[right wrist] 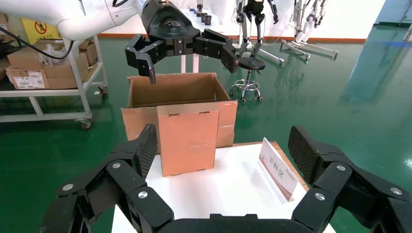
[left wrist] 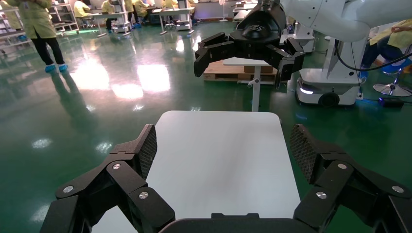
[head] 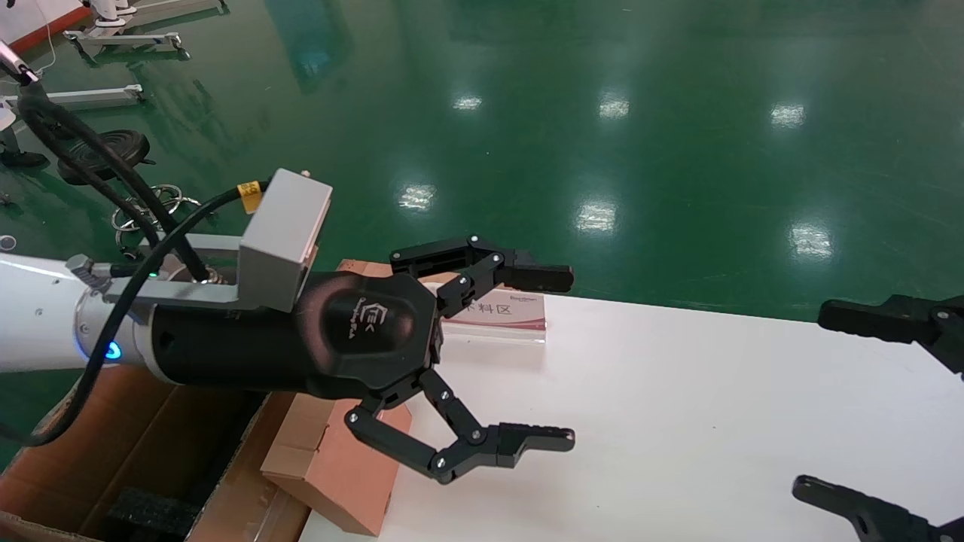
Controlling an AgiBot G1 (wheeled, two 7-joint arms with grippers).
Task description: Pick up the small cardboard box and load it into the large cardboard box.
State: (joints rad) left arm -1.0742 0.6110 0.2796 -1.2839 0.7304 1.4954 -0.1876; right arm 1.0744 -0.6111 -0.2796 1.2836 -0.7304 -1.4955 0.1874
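Observation:
The small cardboard box [head: 331,467] is a plain brown slab that stands on its edge at the left end of the white table [head: 678,421]. It also shows in the right wrist view [right wrist: 187,141], right in front of the large cardboard box [right wrist: 170,90]. The large cardboard box [head: 75,459] sits on the floor by that table end, with black foam inside. My left gripper [head: 566,357] hovers above the small box, open and empty, seen from the right wrist [right wrist: 182,48]. My right gripper [head: 813,403] is open and empty over the table's right end.
A clear stand with a red-and-white sign [head: 497,312] is at the table's far left edge, also in the right wrist view [right wrist: 277,167]. Green floor surrounds the table. Carts, stands and people are far off.

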